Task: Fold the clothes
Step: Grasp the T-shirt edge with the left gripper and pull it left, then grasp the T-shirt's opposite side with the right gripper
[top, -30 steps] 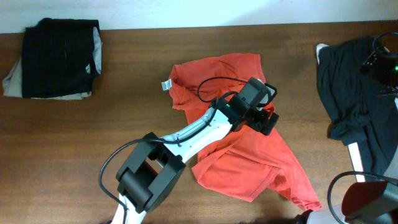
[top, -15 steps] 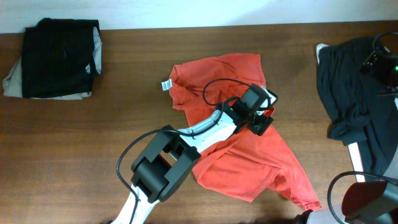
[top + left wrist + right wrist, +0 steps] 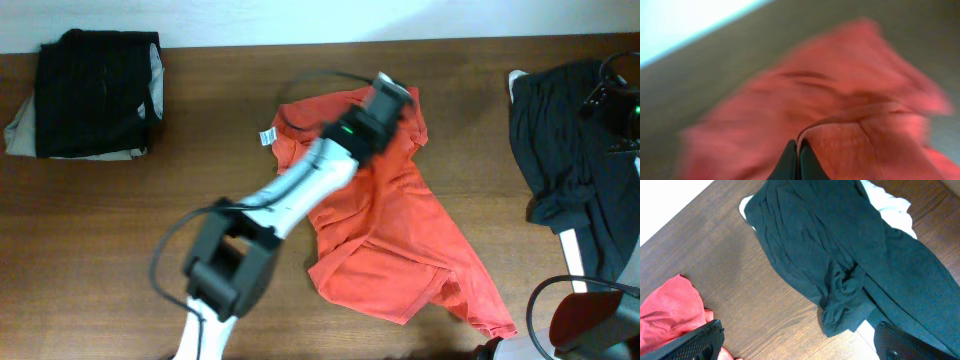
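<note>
While we are reading the table point(image 3: 100, 240) from overhead, left to right:

Folded black stack point(image 3: 97, 92): we are finding it at ten o'clock on the table, resting on a pale garment point(image 3: 18, 132) whose edges are showing at its left and right sides.

Neck label point(image 3: 267, 136): we are seeing it poking out white at ten o'clock of the red T-shirt point(image 3: 400, 240), lying flat on the wood.

Left gripper point(image 3: 799, 159): we are seeing it reaching over the shirt's twelve o'clock edge. Its fingers are pressing together with a fold of red fabric pinched at the tips, though its wrist view is coming out blurred.

Red T-shirt: we are finding it crumpled at the table's centre and trailing toward five o'clock, well apart from both dark piles.

Black garment point(image 3: 560, 150): we are seeing it lying in a loose heap at three o'clock, with white cloth point(image 3: 887, 207) peeking from beneath.

Right gripper point(image 3: 797, 340): we are seeing it hanging above the black garment, fingers spreading wide and gripping nothing.
</note>
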### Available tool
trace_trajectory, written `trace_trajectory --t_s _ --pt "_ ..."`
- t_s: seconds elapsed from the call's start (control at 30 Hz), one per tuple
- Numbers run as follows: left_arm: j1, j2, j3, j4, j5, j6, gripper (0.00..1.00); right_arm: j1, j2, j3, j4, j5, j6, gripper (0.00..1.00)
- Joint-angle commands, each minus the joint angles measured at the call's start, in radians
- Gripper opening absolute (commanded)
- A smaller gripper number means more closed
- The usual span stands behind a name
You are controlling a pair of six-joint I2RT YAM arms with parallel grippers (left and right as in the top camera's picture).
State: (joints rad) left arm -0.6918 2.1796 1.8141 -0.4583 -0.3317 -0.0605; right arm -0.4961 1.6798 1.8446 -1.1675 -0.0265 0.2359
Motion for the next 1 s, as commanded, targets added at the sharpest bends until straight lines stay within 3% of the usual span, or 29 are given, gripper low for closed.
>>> trace_trajectory --t_s 0.0,0.13,0.2,0.23,0.33,0.37,0.43,0.47,0.53,0.6,0.67,0.73,0.83,0.87,0.97 --pt "0.241 -0.191 0.03 -0.106 -0.145 -0.048 0.01 -0.003 -0.018 0.006 0.001 0.005 0.008 0.99" --pt "0.523 -0.303 0.03 -0.295 -0.198 -0.069 0.01 -0.003 -0.018 0.006 0.001 0.005 0.008 0.99" --pt "0.665 -0.308 0.03 -0.401 -0.223 -0.167 0.01 -0.003 -0.018 0.006 0.001 0.005 0.008 0.99" --pt "0.737 -0.308 0.03 -0.471 -0.218 -0.262 0.01 -0.003 -0.018 0.006 0.001 0.005 0.008 0.99" --pt "0.863 -0.308 0.03 -0.563 -0.128 -0.27 0.01 -0.002 -0.018 0.006 0.037 -0.018 0.01 0.99" --pt "0.883 -0.308 0.029 -0.582 -0.127 -0.291 0.01 -0.002 -0.018 0.006 0.055 -0.077 0.035 0.99" --pt "0.903 -0.307 0.027 -0.613 -0.123 -0.348 0.01 0.009 -0.016 0.006 -0.026 -0.463 -0.016 0.99" --pt "0.902 -0.307 0.018 -0.617 -0.108 -0.352 0.01 0.062 -0.016 0.006 -0.104 -0.646 -0.227 0.99" --pt "0.903 -0.298 -0.015 -0.627 -0.101 -0.396 0.01 0.247 -0.013 0.006 -0.282 -0.589 -0.377 0.99" --pt "0.905 -0.294 -0.058 -0.619 -0.102 -0.399 0.01 0.54 -0.009 -0.045 -0.365 -0.49 -0.493 0.91" --pt "0.907 -0.294 -0.066 -0.62 -0.102 -0.399 0.01 0.831 0.003 -0.174 -0.318 -0.352 -0.485 0.88" --pt "0.911 -0.294 -0.067 -0.62 -0.102 -0.399 0.01 1.116 0.011 -0.41 -0.092 -0.291 -0.38 0.75" --pt "0.911 -0.294 -0.067 -0.62 -0.101 -0.399 0.02 1.337 0.012 -0.542 0.123 -0.156 -0.281 0.75" --pt "0.911 -0.294 -0.067 -0.621 -0.101 -0.399 0.02 1.427 0.018 -0.575 0.202 -0.087 -0.234 0.7" --pt "0.911 -0.294 -0.067 -0.624 -0.101 -0.399 0.02 1.471 0.157 -0.581 0.271 -0.067 -0.223 0.69"
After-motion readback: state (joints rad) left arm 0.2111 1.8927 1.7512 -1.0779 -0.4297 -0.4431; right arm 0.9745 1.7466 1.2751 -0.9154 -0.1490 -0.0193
